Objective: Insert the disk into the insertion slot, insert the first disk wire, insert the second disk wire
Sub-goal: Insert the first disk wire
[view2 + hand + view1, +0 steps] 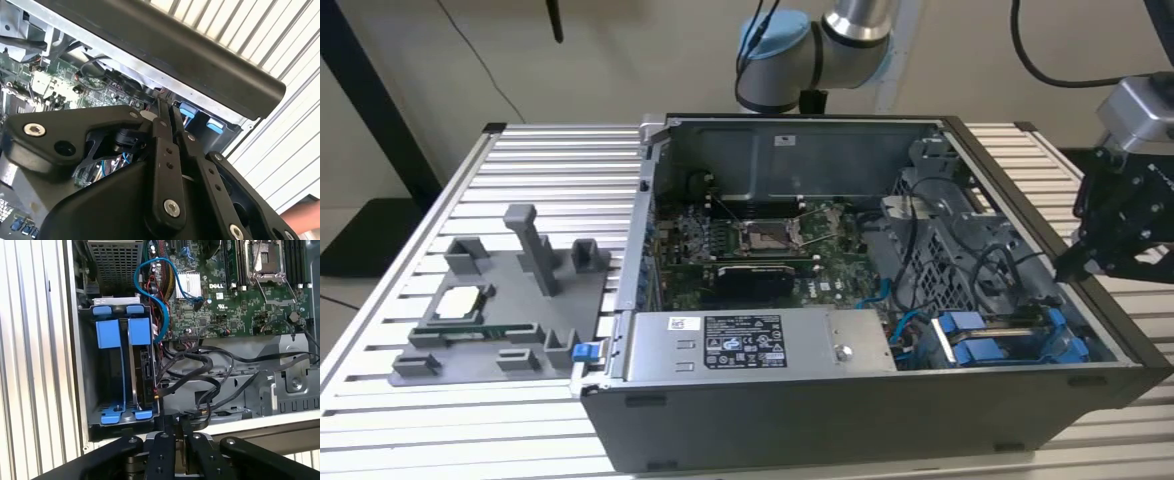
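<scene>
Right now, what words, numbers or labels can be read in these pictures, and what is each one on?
Large label on the grey metal box, exterior view: print too small to read.
Small white sticker on the computer case inner wall: too small to read.
White lettering on the green circuit board, first wrist view: too blurred to quote.
Nothing can be quoted.

- Your arm (pixel 861 20) is a silver tube with pale blue joint caps (pixel 774 40).
- Your gripper (pixel 166 107) is matte black, its flat links (pixel 165 170) pinned by round silver screws (pixel 171 207).
- A black cable (pixel 1067 82) hangs in a loop.
</scene>
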Controlling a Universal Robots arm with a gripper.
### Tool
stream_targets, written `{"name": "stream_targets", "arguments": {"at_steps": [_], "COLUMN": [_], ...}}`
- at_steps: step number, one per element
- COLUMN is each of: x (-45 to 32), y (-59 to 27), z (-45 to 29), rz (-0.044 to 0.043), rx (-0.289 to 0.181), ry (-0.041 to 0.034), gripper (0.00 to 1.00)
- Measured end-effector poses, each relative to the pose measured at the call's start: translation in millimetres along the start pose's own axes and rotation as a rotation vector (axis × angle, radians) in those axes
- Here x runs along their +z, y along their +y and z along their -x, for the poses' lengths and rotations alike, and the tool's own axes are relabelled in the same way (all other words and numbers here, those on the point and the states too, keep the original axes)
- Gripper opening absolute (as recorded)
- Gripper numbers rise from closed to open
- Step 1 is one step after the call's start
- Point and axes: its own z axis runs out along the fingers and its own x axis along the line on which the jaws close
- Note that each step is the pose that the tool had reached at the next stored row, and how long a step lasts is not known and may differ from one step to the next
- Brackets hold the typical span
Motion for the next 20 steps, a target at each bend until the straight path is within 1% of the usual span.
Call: {"name": "stream_targets", "arguments": {"at_steps": [2,7,15,17,20], "x": [-0.9,-2.8,-9.3,-9.2,-8.5], "y": [4.6,19.2,42.0,48.2,60.6], "z": [-0.3,-1.3,-1.5,-2.1,-3.5], "rz": [-0.0001,-0.0004,-0.0008,-0.0008,-0.0013], "rx": [0.000,0.002,0.004,0.004,0.004], "ry": [0.0002,0.0000,-0.0001,-0.0001,0.0015], "gripper": [0.00,0.00,0.00,0.00,0.00]}}
